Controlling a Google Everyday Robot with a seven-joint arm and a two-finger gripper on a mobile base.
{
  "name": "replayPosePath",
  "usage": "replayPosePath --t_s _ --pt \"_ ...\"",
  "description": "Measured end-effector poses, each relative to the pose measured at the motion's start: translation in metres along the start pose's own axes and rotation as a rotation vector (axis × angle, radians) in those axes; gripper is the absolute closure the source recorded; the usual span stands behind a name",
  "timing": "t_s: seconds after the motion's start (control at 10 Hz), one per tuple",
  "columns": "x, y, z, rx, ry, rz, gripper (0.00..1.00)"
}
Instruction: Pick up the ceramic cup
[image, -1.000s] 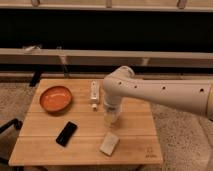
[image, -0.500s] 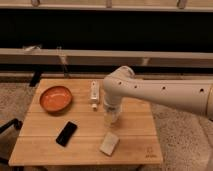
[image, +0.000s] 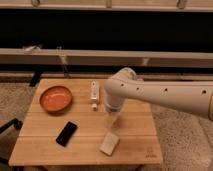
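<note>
Camera view, single item list. Table: pale wood slats, rectangular, standing on a speckled floor, with a long pale ledge behind it against a dark wall. Bowl: orange, round, shallow, on the table's left rear part. Phone: black, flat, lying at a slant, on the left front part, in front of the bowl and apart from it. Bottle: slim, white, tube-like, lying lengthwise towards the rear edge, between the bowl and the arm, touching neither. Block: pale, flat, rectangular, slightly turned, near the front edge at about mid-width. Arm: white, thick, entering from the right and reaching over the table's right half, ending in a rounded wrist just right of the bottle. Gripper: hanging straight down from the wrist over the middle of the table, behind the block; whether it is open or closed cannot be told. Cup: small, clear, at the gripper's lower end near the table's centre, right of the phone and behind the block; it merges with the gripper, so contact cannot be told.
</note>
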Motion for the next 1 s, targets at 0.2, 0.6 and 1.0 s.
replayPosePath --t_s 0.2,0.6,1.0 --pt "0.006 0.002 0.009 -0.013 0.005 0.019 0.20" --pt "0.012 0.002 0.036 -0.044 0.022 0.041 0.20" --pt "0.012 -0.002 0.048 -0.056 0.071 0.040 0.38"
